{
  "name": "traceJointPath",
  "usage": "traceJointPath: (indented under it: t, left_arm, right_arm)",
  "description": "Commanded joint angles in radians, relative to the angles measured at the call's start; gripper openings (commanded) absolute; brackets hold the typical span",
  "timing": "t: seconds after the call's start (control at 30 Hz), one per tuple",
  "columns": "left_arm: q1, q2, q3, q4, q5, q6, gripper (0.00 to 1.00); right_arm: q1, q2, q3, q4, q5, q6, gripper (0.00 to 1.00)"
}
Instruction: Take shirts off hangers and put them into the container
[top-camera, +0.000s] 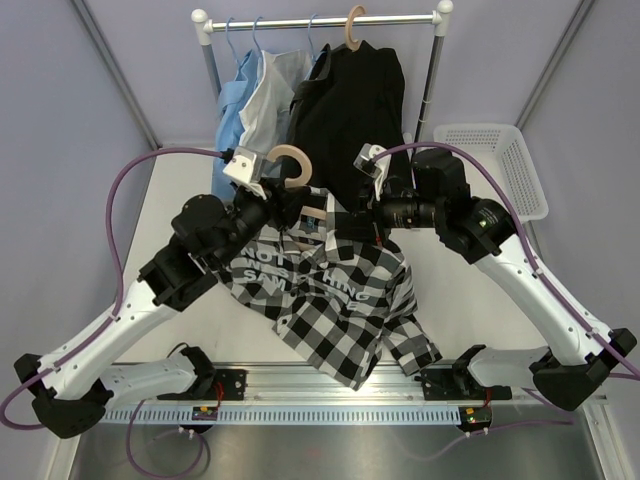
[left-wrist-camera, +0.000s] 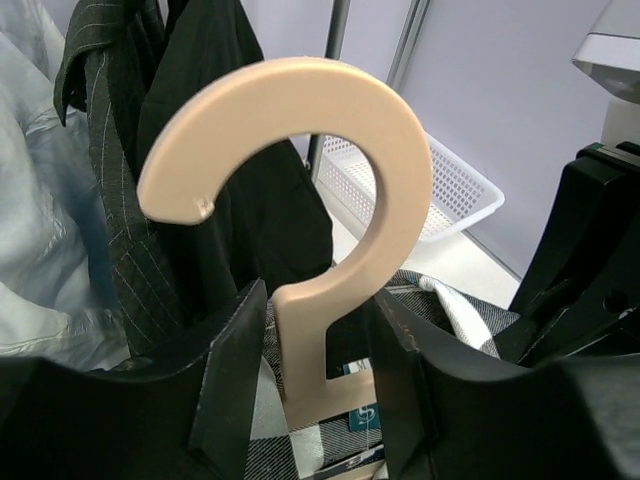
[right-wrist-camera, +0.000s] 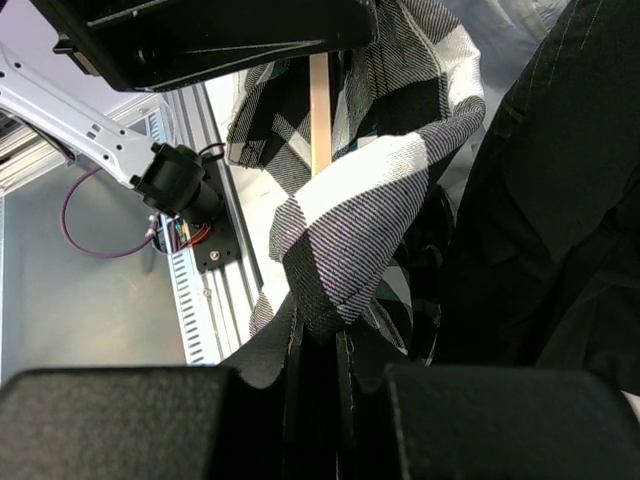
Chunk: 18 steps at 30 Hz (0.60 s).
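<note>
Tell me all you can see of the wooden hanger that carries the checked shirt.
The hanger looks like smooth tan wood, with a thick curved hook, upright and hooked on nothing. Its flat neck stands between the fingers of the left claw, a gap showing on one side. The checked shirt covers its arms.

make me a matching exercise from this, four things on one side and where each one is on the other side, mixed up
Things
1. checked shirt
2. black shirt
3. white basket
4. checked shirt's hanger hook

Places
A. on the table, right of the rack
B. between the fingers of the left tool
C. hanging on the rack
D. pinched in the right tool

Pairs: 1-D, 2-C, 3-A, 4-B
</note>
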Motion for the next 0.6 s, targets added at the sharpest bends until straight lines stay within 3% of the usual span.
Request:
traceJointPath:
  t: [0.0, 0.1, 0.13, 0.2, 0.33, 0.47, 0.5, 0.57]
  left_arm:
    - [-0.001, 0.011, 0.014, 0.093, -0.053, 0.000, 0.44]
    - [-0.001, 0.032, 0.021, 0.078, -0.050, -0.016, 0.28]
    - [-0.002, 0.037, 0.021, 0.073, -0.048, -0.017, 0.17]
    - [-0.002, 0.037, 0.018, 0.073, -0.051, -0.020, 0.04]
    - [-0.001, 0.026, 0.024, 0.075, -0.077, 0.002, 0.00]
    - [-0.002, 0.012, 0.028, 0.075, -0.117, 0.045, 0.00]
    - [-0.001, 0.009, 0.026, 0.075, -0.134, 0.056, 0.00]
    - [-0.001, 0.005, 0.025, 0.076, -0.153, 0.064, 0.00]
  right_arm:
    - [0.013, -0.029, 0.041, 0.071, -0.044, 0.000, 0.00]
    - [0.013, -0.029, 0.044, 0.071, -0.046, 0.000, 0.00]
    - [0.012, -0.030, 0.043, 0.074, -0.044, 0.000, 0.00]
    - [0.013, -0.032, 0.041, 0.075, -0.041, 0.000, 0.00]
    - [0.012, -0.043, 0.017, 0.072, -0.003, 0.000, 0.00]
    - [0.012, -0.066, 0.004, 0.042, 0.090, 0.008, 0.33]
    - [0.013, -0.079, 0.006, 0.033, 0.112, 0.011, 0.49]
    - [0.012, -0.096, 0.021, 0.003, 0.161, 0.013, 0.60]
